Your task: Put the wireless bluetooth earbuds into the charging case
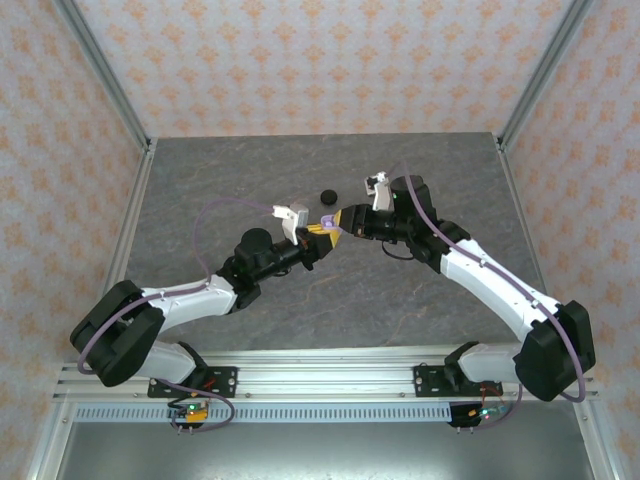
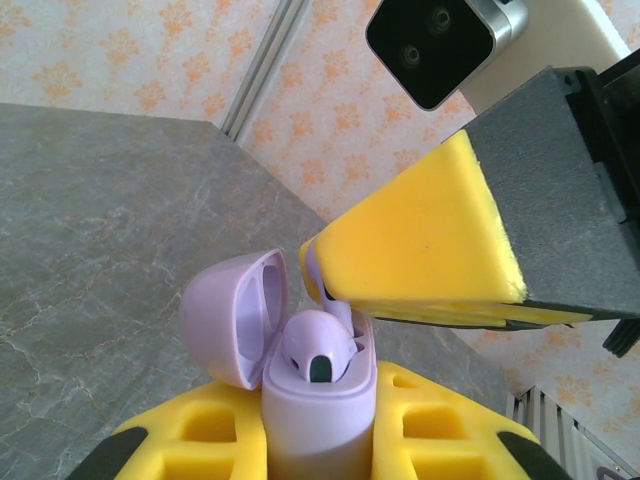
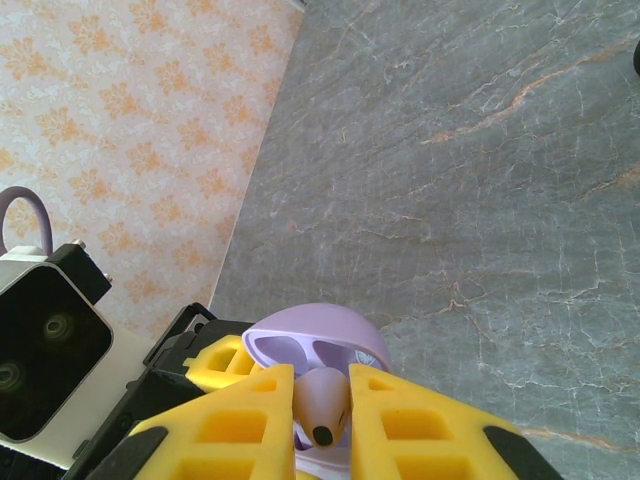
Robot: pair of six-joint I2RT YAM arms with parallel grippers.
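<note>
Top view high, looking down, 2 wrist views close-up, facing each other, sharing the lilac case [image 2: 318,420]

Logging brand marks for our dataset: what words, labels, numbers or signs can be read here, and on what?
No text can be read anywhere.
The lilac charging case, its open lid and the earbud show no legible marking; the black puck is too small to tell.

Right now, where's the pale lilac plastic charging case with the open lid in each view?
Top external: lilac charging case at centre, where the arms meet.
Left wrist: case bottom centre, lid swung left.
Right wrist: case bottom centre, behind the held lilac earbud.
Shared landmark: grey marbled tabletop.
</note>
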